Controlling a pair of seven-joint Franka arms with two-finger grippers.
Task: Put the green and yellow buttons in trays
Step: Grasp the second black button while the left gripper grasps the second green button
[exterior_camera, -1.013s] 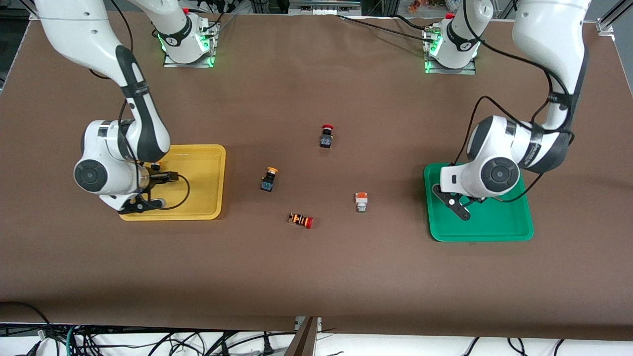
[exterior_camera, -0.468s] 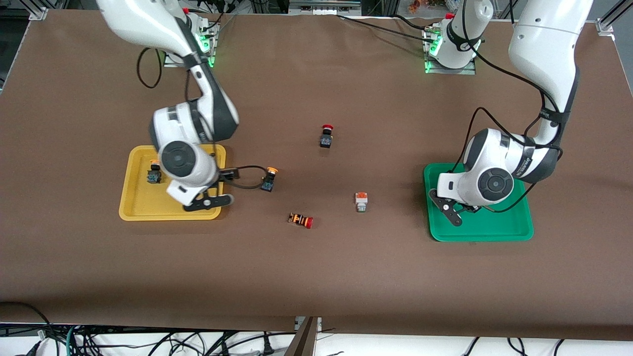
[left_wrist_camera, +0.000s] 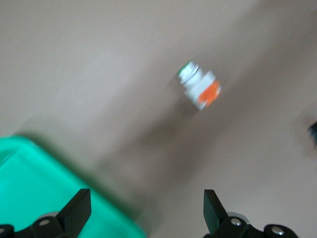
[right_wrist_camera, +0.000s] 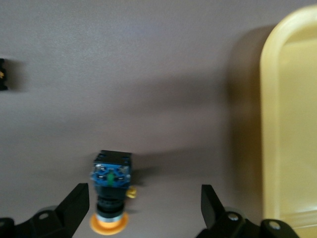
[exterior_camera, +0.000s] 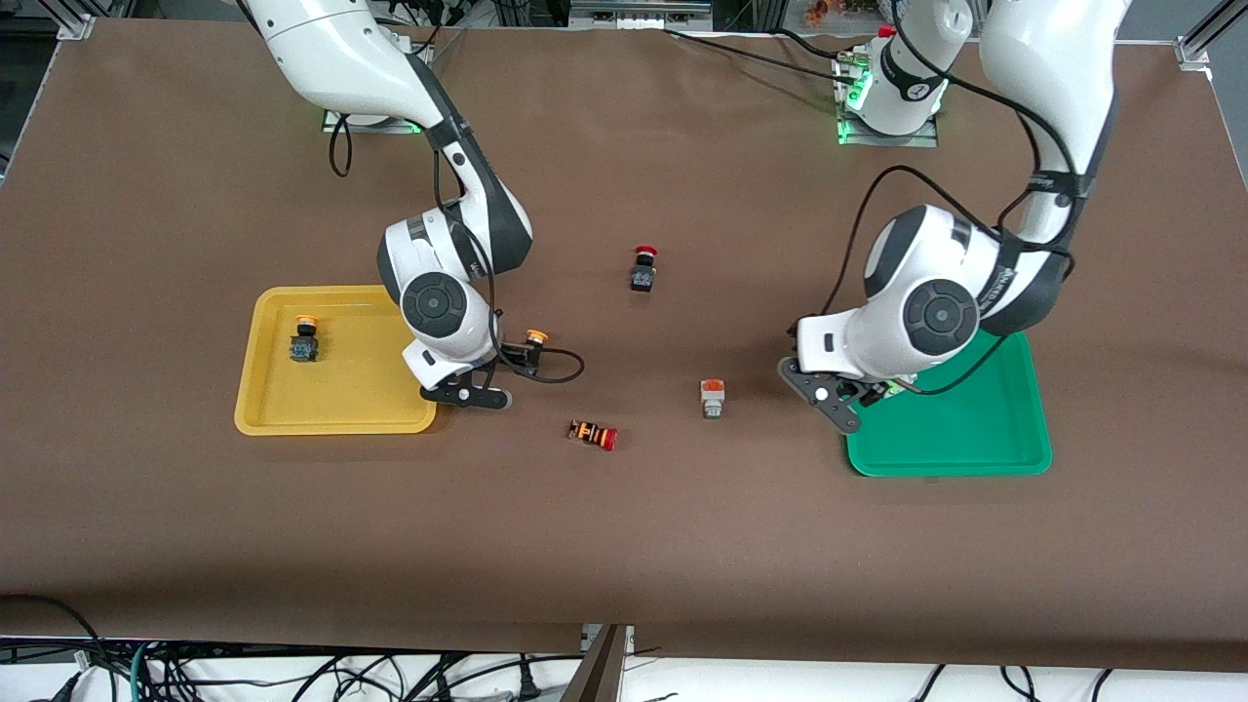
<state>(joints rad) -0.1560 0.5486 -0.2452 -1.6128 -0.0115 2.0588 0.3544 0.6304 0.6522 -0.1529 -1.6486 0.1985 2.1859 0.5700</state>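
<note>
The yellow tray [exterior_camera: 336, 414] holds one black-bodied button with a yellow-orange cap [exterior_camera: 304, 341]. A second such button [exterior_camera: 532, 343] lies on the table beside that tray. My right gripper [exterior_camera: 492, 375] is over it, open; in the right wrist view the button [right_wrist_camera: 111, 191] lies between the open fingers of the right gripper [right_wrist_camera: 143, 198], close to one of them. A white-grey button with an orange mark [exterior_camera: 712, 398] lies on the table. My left gripper [exterior_camera: 853, 395] is open and empty over the green tray's [exterior_camera: 951, 439] edge. The green-marked button is hidden.
A black button with a red cap [exterior_camera: 643, 268] stands mid-table, farther from the front camera. A red-capped button with an orange-striped body [exterior_camera: 593, 434] lies nearer. The left wrist view shows the white-grey button [left_wrist_camera: 199, 87] and the green tray's corner [left_wrist_camera: 44, 188].
My right gripper left a yellow-capped button in the yellow tray and moved over the one on the table. My left gripper moved from over the green tray to its edge, toward the white-grey button.
</note>
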